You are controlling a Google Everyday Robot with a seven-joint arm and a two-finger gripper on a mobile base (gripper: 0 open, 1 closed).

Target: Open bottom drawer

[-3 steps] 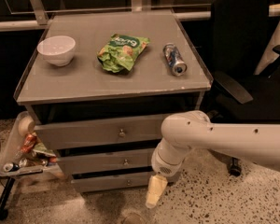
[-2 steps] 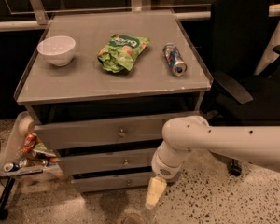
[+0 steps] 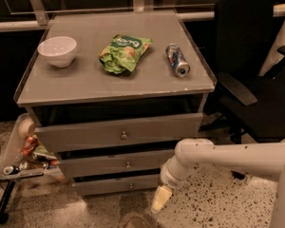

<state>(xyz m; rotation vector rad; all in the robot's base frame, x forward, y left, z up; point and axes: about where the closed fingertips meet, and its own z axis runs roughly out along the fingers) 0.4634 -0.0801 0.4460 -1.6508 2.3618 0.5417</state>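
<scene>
the cabinet (image 3: 109, 82) stands at the centre of the camera view, with three grey drawer fronts stacked below its top.

the bottom drawer (image 3: 104, 186) sits at 6 o'clock from the cabinet top, next to the floor (image 3: 218, 203). its front is the narrowest of the three. one small round knob (image 3: 130, 185) is fitted at the middle of the front. a dark gap runs along the upper edge of the front.

the middle drawer (image 3: 99, 165) lies directly at 12 o'clock from the bottom drawer. the top drawer (image 3: 85, 136) lies above that and has the widest front.

the arm (image 3: 228, 156) enters from 3 o'clock and bends down towards the cabinet. the gripper (image 3: 160, 199) hangs at 5 o'clock from the knob, just below the right end of the bottom drawer front, pointing at the floor. it is apart from the knob. whether the claw is apart or together cannot be told.

on the cabinet top, a white bowl (image 3: 57, 51) rests at 10 o'clock, a green snack bag (image 3: 124, 52) at 12 o'clock, and a can (image 3: 177, 60) on its side at 2 o'clock.

a black chair (image 3: 249, 56) stands at 3 o'clock from the cabinet. a side tray (image 3: 9, 151) holding packets hangs at 9 o'clock from the drawers.
</scene>
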